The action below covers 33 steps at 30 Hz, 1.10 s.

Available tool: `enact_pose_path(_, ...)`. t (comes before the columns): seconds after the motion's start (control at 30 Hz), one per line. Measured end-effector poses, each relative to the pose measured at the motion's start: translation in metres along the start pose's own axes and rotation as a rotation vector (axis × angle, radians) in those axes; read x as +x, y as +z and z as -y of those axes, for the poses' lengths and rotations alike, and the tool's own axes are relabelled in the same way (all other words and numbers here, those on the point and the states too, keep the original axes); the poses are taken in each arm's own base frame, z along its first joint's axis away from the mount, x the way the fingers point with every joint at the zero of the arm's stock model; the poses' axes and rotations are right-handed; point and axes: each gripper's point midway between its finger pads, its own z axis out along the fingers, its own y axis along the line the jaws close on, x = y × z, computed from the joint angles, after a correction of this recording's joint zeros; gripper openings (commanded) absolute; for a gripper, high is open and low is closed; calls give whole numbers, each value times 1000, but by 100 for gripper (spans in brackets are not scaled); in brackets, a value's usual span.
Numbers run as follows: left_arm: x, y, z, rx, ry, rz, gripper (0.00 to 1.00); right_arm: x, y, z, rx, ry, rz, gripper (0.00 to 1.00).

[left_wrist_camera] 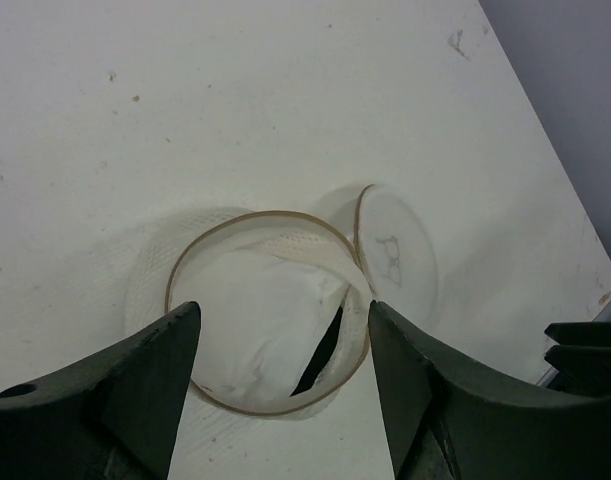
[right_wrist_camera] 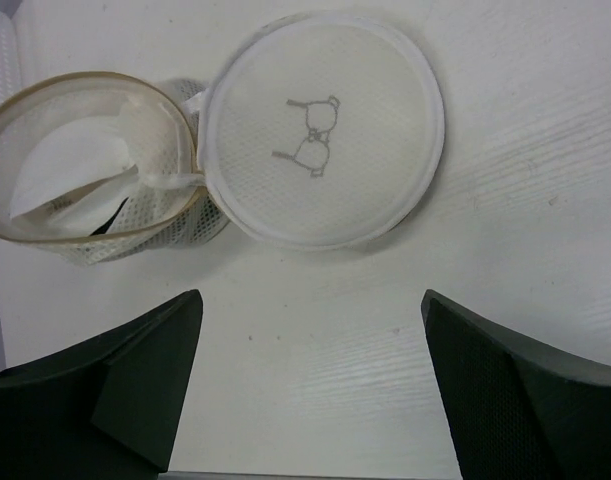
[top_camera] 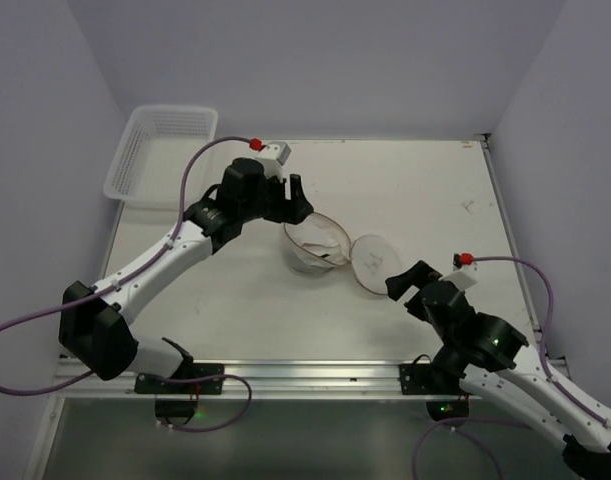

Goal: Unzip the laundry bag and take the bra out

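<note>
The laundry bag (top_camera: pixel 305 258) stands unzipped in the middle of the table, its round lid (top_camera: pixel 375 262) with the bra icon flipped open to the right and still joined at the rim. A white bra (top_camera: pixel 321 240) lies inside the open drum. My left gripper (top_camera: pixel 301 200) is open and empty, just behind and above the bag. In the left wrist view the bag (left_wrist_camera: pixel 160 265), the bra (left_wrist_camera: pixel 250 320) and the lid (left_wrist_camera: pixel 395 255) show beyond the gripper (left_wrist_camera: pixel 282 310). My right gripper (top_camera: pixel 407 282) is open and empty, just right of the lid. The right wrist view shows the lid (right_wrist_camera: pixel 320 130), the bag (right_wrist_camera: pixel 135 235) and the bra (right_wrist_camera: pixel 65 175) beyond the gripper (right_wrist_camera: pixel 310 300).
A white lattice basket (top_camera: pixel 160 150) stands at the far left corner of the table. Walls close in the table on the left, back and right. A metal rail (top_camera: pixel 305 375) runs along the near edge.
</note>
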Motion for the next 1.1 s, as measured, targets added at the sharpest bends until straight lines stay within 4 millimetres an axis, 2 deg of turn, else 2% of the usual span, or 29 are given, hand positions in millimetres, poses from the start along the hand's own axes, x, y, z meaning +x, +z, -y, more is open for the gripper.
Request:
enact_pose_path(0.13, 0, 15, 9, -19, 52, -17, 72, -5, -4, 6, 5, 7, 23, 96)
enact_pose_path(0.27, 10, 35, 26, -40, 131, -54, 75, -4, -1, 8, 27, -46, 19, 96)
enact_pose_path(0.43, 42, 61, 35, -96, 248, -160, 79, 3, 15, -5, 52, -142, -26, 96)
enact_pose_path(0.6, 74, 72, 24, -180, 351, -274, 83, 10, 39, -15, 56, -158, -104, 96)
enact_pose_path(0.7, 83, 72, 14, -228, 413, -318, 86, 5, 53, -20, 37, -118, -127, 96)
enact_pose_path(0.9, 78, 71, 3, -295, 521, -340, 87, 8, 68, -39, -47, -100, -183, 96)
enact_pose_path(1.1, 80, 71, -8, -325, 592, -374, 82, 17, 83, -43, -68, -96, -242, 96)
